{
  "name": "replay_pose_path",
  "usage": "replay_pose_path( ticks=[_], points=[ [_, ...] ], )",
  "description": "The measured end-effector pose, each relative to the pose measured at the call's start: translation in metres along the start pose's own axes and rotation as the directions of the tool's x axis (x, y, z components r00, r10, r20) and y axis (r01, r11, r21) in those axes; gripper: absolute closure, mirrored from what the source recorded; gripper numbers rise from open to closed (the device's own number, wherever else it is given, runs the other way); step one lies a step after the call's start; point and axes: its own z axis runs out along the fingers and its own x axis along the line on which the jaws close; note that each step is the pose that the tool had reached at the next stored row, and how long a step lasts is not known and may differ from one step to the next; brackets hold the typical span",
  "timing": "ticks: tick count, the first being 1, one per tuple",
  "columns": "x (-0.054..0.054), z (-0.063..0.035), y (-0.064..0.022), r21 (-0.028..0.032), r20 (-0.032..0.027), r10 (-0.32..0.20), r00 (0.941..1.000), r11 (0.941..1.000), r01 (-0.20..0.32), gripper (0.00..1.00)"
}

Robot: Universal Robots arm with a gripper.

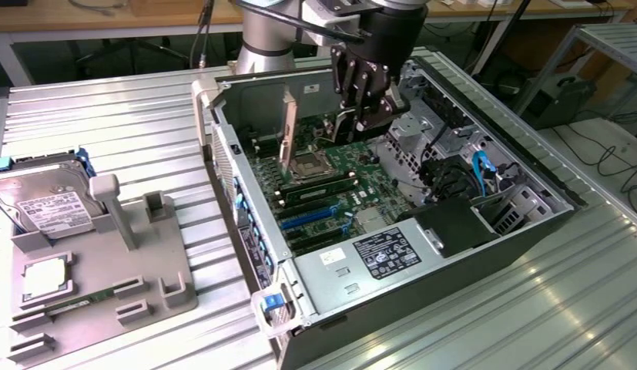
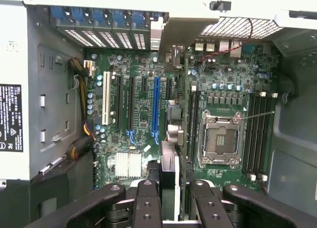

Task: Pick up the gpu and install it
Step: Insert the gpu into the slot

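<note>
Between the gripper jaws, the gpu, edge-on.

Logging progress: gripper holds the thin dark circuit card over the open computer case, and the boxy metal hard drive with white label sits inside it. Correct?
Not quite. The boxy metal hard drive lies outside the open computer case, on the grey holder at the exterior view's left. The rest holds: the gripper holds the thin dark circuit card over the case.
</note>
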Motion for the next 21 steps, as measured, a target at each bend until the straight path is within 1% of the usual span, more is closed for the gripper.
replay_pose_path(
  ticks=[7,8,11,13,15,16,17,18,19,20,21],
  points=[
    [0.0,0.0055,0.0001,-0.0001,0.0001,-0.003,1.0,1.0,0.003,0.72],
    [0.0,0.0068,0.0001,-0.0012,0.0001,-0.003,1.0,1.0,0.003,0.72],
    [0.001,0.0103,0.0002,-0.0089,0.0009,-0.003,1.0,1.0,0.003,0.72],
    [0.001,0.012,0.0003,-0.012,0.0011,-0.003,1.0,0.9999,0.003,0.72],
    [0.002,0.0135,0.0003,-0.0155,0.0042,-0.003,1.0,0.9999,0.003,0.72],
    [0.002,0.0147,0.0001,-0.0298,0.0049,-0.002,1.0,0.9996,0.002,0.72],
    [0.002,0.0165,0.0002,-0.0337,0.0051,-0.002,1.0,0.9994,0.002,0.72],
    [0.002,0.0175,0.0001,-0.0369,0.0003,-0.002,1.0,0.9993,0.002,0.72],
    [0.002,0.0188,0.0001,-0.0385,-0.0014,-0.002,1.0,0.9993,0.002,0.72],
    [0.002,0.021,0.0002,-0.0404,-0.0016,-0.002,1.0,0.9992,0.002,0.72],
    [0.002,0.0232,0.0002,-0.0408,-0.0015,-0.002,1.0,0.9992,0.002,0.72]
  ],
)
